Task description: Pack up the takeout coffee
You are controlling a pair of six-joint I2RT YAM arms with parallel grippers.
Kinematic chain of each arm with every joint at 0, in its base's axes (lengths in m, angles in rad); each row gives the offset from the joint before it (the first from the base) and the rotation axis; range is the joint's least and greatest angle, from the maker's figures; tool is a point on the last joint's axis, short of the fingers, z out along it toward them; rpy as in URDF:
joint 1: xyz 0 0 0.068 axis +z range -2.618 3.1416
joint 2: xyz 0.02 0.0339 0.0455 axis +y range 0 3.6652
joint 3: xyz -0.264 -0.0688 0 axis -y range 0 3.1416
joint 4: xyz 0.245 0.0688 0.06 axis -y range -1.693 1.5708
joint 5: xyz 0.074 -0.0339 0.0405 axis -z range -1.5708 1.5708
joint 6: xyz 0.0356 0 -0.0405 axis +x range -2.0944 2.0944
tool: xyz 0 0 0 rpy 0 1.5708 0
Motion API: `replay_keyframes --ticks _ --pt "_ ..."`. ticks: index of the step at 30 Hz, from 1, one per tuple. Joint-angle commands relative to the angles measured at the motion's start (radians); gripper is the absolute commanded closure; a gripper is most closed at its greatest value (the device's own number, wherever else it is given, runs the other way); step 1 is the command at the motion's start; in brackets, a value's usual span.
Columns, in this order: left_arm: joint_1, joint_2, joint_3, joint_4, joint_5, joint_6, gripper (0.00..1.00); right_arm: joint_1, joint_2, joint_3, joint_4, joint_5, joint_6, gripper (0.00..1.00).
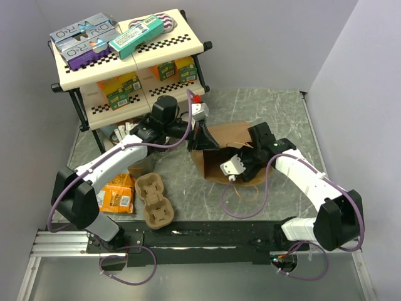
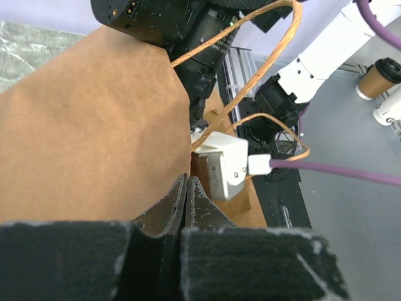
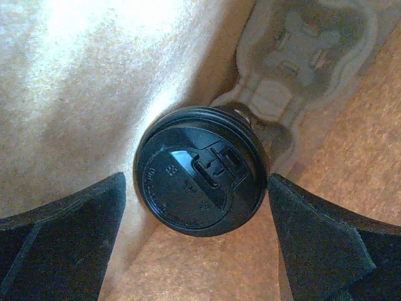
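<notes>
Brown paper bag point(image 1: 235, 135) is being held open. Its edge is being pinched by the left gripper point(image 2: 187, 199), jaws closed tight on the paper, w/ the twine handles point(image 2: 269, 69) looping up beyond. The right gripper point(image 3: 195, 188) is being seen inside the bag, jaws spread wide. One finger point(image 3: 62, 238) is standing each side of the coffee cup point(image 3: 202, 169) w/ almost no gap, but nothing is being gripped by it.

Progress: the main step is being judged as good as done. The cup is sitting deep in the bag, at the fold where the paper walls meet. It is either just beside a pulp tray point(image 3: 301, 56) or in one of its wells; which can't be told. Prob. left: right arm to be drawn out w/o knocking the cup, then the bag edge to be let go by the left. Two other cups are being shown standing off the table point(image 2: 351, 213), beyond its front edge, in the left wrist view. Whether they need packing too can't be told.

Orientation: only the black lid point(image 3: 182, 188) is being seen, face-on to the right wrist cam; the cup wall is hidden. So the long axis is being read as running along the gripper's approach line, lid twd the bag mouth, base twd the bag bottom. Whether that is truly upright vs. the table isn't being shown.
</notes>
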Motion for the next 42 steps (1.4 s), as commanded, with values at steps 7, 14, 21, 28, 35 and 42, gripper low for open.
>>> replay_keyframes --ticks 7,14,21,28,35,42 --pt "-0.016 -0.011 0.005 0.103 0.073 -0.047 0.99 0.056 0.048 -0.019 0.144 -0.007 0.074 0.22" --pt "-0.013 -0.018 0.0 0.083 0.061 -0.027 0.99 0.054 -0.009 0.016 0.105 -0.052 0.149 0.42" --pt "-0.013 -0.029 -0.009 0.071 0.064 -0.002 0.99 0.036 -0.015 0.094 0.02 -0.085 0.304 0.53" --pt "-0.013 -0.034 -0.012 0.033 0.077 0.079 0.99 0.013 0.005 0.135 -0.003 -0.093 0.434 0.51" --pt "-0.013 -0.034 -0.009 -0.001 0.079 0.102 0.99 0.0 -0.029 0.119 -0.041 -0.108 0.422 0.15" --pt "-0.013 -0.032 -0.009 0.003 0.081 0.102 0.99 0.002 -0.11 -0.012 0.008 -0.047 0.284 0.0"
